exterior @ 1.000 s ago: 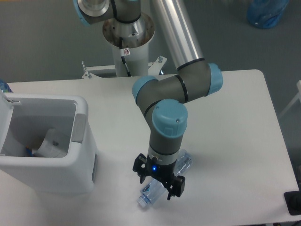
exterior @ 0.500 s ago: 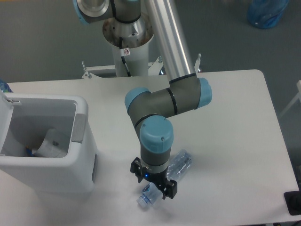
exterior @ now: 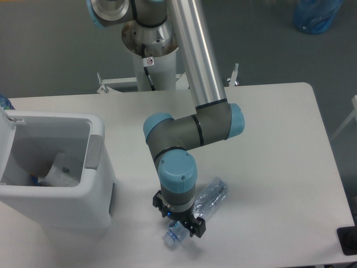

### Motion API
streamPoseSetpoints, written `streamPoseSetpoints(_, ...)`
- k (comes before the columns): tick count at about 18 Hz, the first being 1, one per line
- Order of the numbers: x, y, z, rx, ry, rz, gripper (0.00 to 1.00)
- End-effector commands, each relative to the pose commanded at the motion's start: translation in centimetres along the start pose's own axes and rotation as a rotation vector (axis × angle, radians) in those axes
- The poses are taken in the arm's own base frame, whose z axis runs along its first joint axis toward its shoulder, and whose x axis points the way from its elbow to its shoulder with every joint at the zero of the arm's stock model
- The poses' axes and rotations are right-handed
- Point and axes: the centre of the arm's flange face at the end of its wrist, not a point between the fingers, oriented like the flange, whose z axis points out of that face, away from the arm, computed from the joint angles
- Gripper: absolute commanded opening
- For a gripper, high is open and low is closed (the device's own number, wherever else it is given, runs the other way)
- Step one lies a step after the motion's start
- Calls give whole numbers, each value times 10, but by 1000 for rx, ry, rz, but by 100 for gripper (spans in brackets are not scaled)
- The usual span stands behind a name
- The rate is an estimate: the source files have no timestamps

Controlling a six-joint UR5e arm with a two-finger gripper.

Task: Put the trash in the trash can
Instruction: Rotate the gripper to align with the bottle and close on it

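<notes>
The clear crushed bottle [exterior: 212, 195] lies on the white table [exterior: 273, 139] near its front edge, with its capped end [exterior: 172, 237] pointing front-left. My gripper [exterior: 178, 219] points down right over the bottle's neck end, with a black finger on each side of it, and looks open. The white trash can [exterior: 97, 187] stands at the table's left with its lid [exterior: 6, 119] swung open. A crumpled white wrapper [exterior: 58, 173] lies inside the can on its floor. My wrist hides the bottle's middle.
The arm's base pedestal [exterior: 152, 53] stands behind the table's back edge. A blue bag [exterior: 317, 14] sits on the floor at the far right. A black object [exterior: 348, 240] is at the front right edge of the view.
The arm has swung a little left and the gripper has come down lower over the bottle's neck end. The bottle and the trash can have not moved.
</notes>
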Motion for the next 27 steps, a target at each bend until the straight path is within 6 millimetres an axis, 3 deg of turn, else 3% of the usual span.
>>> streamPoseSetpoints(6,5,-6,13,-30,-11,2,98)
streamPoseSetpoints(11,5,-9,14,-34,-18,-26,62)
streamPoseSetpoints(17,0,-18,15,-25,-28,-65,59)
streamPoseSetpoints(22,-8,-26,-16,22,-63,-64,59)
streamPoseSetpoints(27,-39,-29,-65,138,-96,-92,59)
